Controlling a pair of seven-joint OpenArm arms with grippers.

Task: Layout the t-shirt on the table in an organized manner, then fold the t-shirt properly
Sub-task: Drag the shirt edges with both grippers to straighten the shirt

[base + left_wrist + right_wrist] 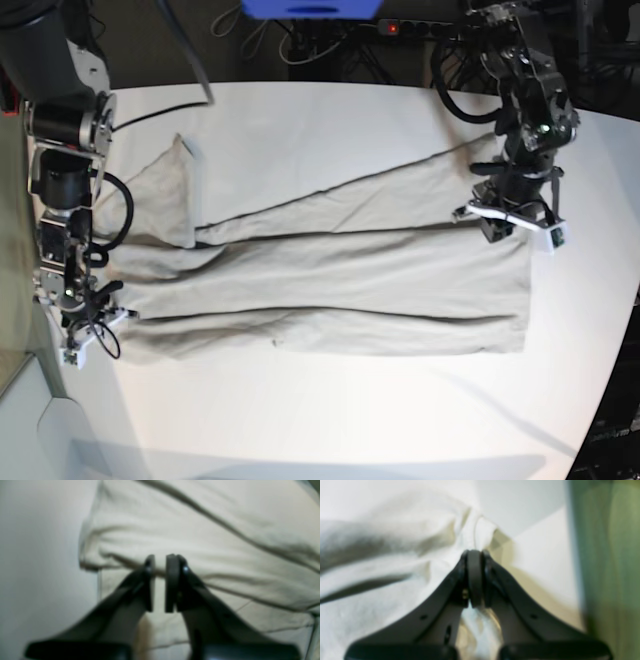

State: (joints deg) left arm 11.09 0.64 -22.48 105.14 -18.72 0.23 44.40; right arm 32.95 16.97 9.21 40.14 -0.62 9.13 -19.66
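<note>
Base view shows our shirt (330, 280) stretched long across the table (330, 420), one arm at each end. Our right gripper (475, 555) is clamped on cloth at its end. Our left gripper (160, 565) is raised over the opposite edge, jaws nearly together.

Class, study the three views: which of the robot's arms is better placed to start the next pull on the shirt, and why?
Probably the right gripper: its jaws are shut on the t-shirt. The left gripper sits over the fabric with a narrow gap showing between its pads.
</note>
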